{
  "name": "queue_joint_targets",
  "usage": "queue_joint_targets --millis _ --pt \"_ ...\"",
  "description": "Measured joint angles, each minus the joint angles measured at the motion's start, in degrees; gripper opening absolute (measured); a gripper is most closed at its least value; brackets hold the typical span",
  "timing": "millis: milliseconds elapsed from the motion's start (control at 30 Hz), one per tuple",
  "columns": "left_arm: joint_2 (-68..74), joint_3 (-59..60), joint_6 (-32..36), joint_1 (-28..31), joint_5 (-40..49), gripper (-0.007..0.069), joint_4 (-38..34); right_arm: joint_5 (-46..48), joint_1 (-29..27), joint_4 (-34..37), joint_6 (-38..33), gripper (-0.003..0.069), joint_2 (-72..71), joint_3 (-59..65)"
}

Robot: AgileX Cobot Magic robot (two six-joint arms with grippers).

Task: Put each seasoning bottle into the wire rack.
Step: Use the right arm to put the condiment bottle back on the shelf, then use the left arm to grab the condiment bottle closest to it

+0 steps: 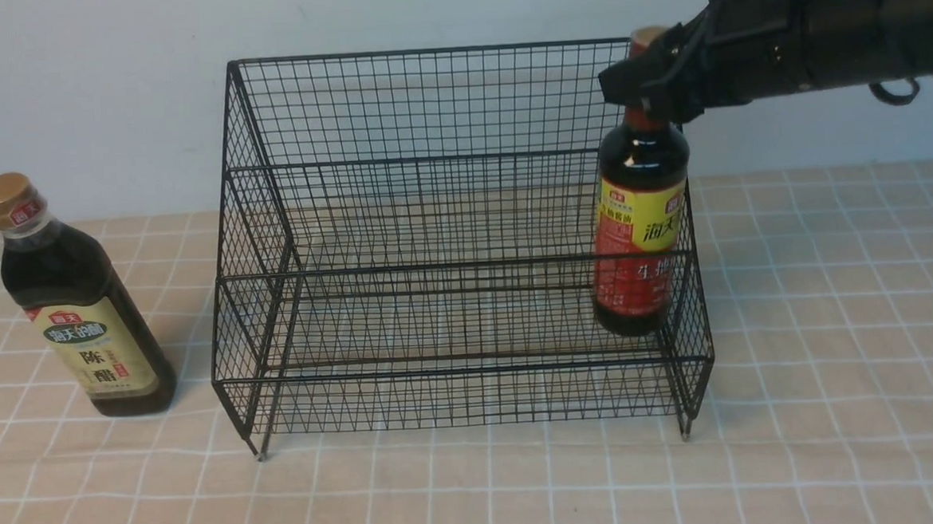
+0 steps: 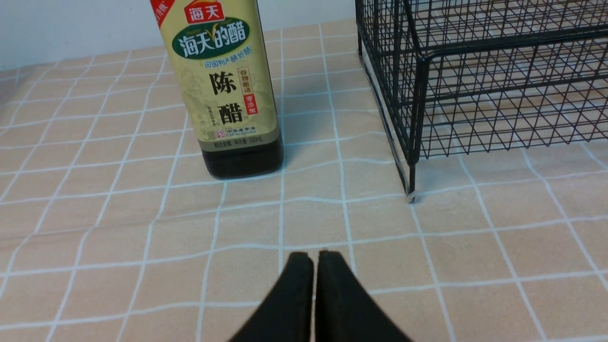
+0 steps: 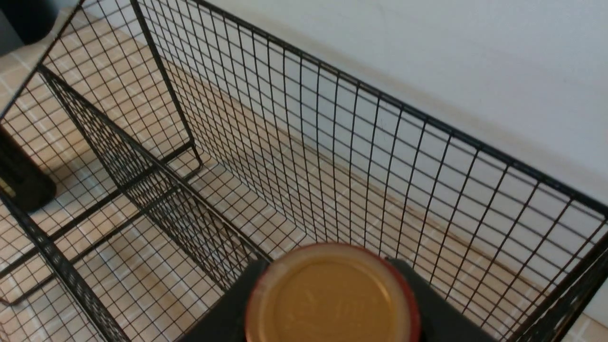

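The black wire rack point(image 1: 467, 266) stands mid-table; its corner leg point(image 2: 412, 175) shows in the left wrist view and its mesh back point(image 3: 332, 142) in the right wrist view. My right gripper point(image 1: 650, 85) is shut on the neck of the round seasoning bottle point(image 1: 642, 229) with the red-yellow label, upright at the rack's right end. From above, its gold cap point(image 3: 332, 297) sits between my right gripper point(image 3: 332, 327) fingers. Whether its base rests on a tier I cannot tell. The squarish seasoning bottle point(image 1: 78, 314) stands left of the rack, and its label point(image 2: 223, 95) lies ahead of my shut, empty left gripper point(image 2: 313, 256).
A checked peach tablecloth point(image 1: 836, 314) covers the table, with a pale wall point(image 1: 90, 90) close behind the rack. The right arm point(image 1: 861, 26) reaches in from the upper right above the rack's top edge.
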Motion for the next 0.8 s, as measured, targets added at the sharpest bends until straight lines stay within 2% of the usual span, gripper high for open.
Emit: queue_joint_targets --millis 167,400,633,733,800 --pt "0.0 0.0 0.0 0.0 0.0 -0.0007 0.0 0.6 0.0 -0.3 -0.8 0.0274 0.3 0.0" --pt "0.0 0.0 0.0 0.0 0.0 -0.0007 0.0 1.0 0.0 -2.2 -1.0 0.0393 -1.2 -0.3" --pt "0.0 0.0 0.0 0.0 0.0 -0.0007 0.0 1.3 0.0 -3.8 0.1 0.0426 -8.3 -0.3" --pt "0.0 0.0 0.0 0.0 0.0 -0.0007 0.0 1.7 0.0 -6.8 5.2 0.0421 -14.6 -0.4" --pt "0.0 0.0 0.0 0.0 0.0 -0.0007 0.0 4.8 0.0 -11.8 12.1 0.0388 -19.5 -0.6"
